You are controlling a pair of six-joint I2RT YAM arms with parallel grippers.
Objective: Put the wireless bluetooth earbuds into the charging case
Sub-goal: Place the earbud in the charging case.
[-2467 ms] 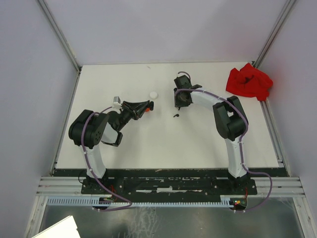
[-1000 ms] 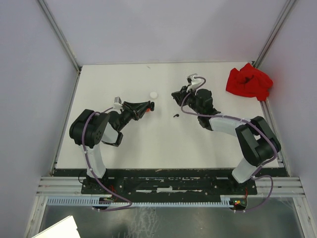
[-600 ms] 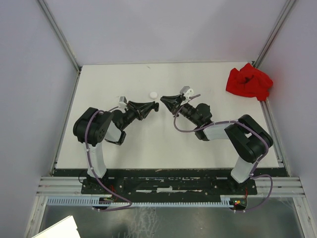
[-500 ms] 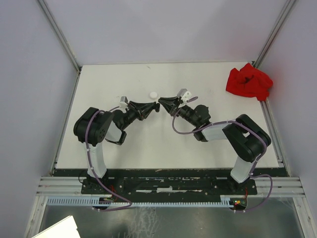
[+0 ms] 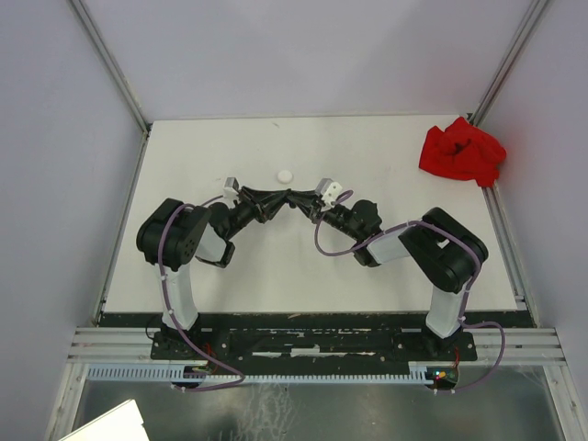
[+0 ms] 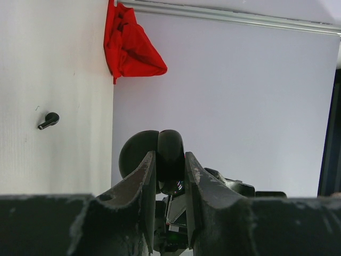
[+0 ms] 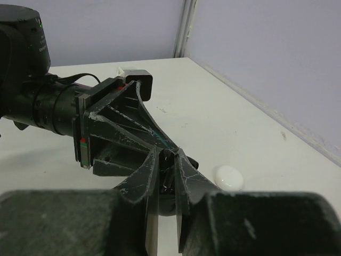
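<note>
My left gripper (image 5: 283, 195) is shut on a black round charging case (image 6: 170, 140), held up off the table with its lid (image 6: 134, 153) swung open to the side. Tip to tip with it, my right gripper (image 5: 301, 198) is shut on a small glossy black earbud (image 7: 169, 172), pressed up against the case between the left fingers (image 7: 133, 120). A second black earbud (image 6: 49, 120) lies loose on the white table. In the top view the case and the held earbud are hidden by the meeting fingertips.
A white oval case (image 5: 286, 175) (image 7: 228, 177) lies on the table just beyond the grippers. A crumpled red cloth (image 5: 462, 151) (image 6: 129, 47) sits in the far right corner. Grey walls (image 5: 322, 55) bound the white table (image 5: 276, 266).
My right arm has swung left and come up until its fingertips meet the left gripper's. The left gripper has shifted slightly right with the case still in it.
</note>
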